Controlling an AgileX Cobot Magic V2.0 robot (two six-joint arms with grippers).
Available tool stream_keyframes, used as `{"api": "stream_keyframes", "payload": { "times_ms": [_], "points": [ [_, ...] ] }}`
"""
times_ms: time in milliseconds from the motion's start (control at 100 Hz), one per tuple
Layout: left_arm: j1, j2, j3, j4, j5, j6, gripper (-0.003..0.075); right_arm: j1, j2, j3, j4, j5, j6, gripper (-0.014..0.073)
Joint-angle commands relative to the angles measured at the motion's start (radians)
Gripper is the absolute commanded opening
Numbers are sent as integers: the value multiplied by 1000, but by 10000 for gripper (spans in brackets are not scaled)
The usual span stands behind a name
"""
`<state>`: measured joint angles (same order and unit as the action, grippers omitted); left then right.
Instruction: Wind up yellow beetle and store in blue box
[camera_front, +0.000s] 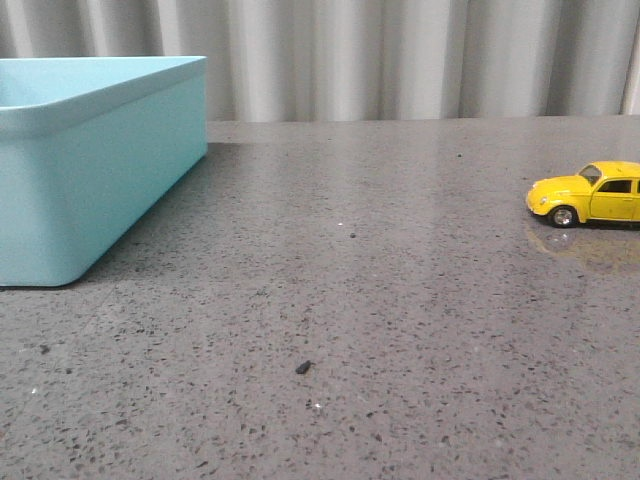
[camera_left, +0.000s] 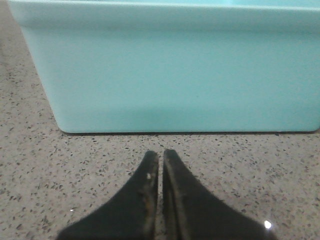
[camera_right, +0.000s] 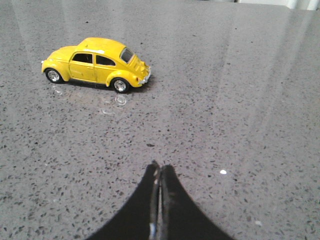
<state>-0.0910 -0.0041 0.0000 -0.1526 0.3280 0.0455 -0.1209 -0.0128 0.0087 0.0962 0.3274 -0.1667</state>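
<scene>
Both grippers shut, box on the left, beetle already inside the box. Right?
Not quite. The beetle is not in the box; the front view shows it on the table at far right, on its wheels. The rest holds: left gripper and right gripper are shut, box on the left.

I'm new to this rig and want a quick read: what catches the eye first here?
The big pale blue box fills the table's far left, and the small yellow beetle stands on its wheels alone at the right edge, nose toward the box. Both tools, left tool and right tool, are shut and empty.
</scene>
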Motion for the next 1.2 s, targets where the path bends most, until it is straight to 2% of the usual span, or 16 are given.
{"api": "stream_keyframes", "payload": {
  "times_ms": [0,680,960,1190],
  "points": [
    [4,-31,24,-13,-51,-2,-21,-6,-16,26,-6,-16,-1,-69],
    [4,-31,24,-13,-51,-2,-21,-6,-16,26,-6,-16,-1,-69],
    [4,-31,26,-13,-51,-2,-21,69,-16,26,-6,-16,-1,-69],
    [4,-31,26,-13,-51,-2,-21,71,-16,26,-6,-16,-1,-69]
  ]
}}
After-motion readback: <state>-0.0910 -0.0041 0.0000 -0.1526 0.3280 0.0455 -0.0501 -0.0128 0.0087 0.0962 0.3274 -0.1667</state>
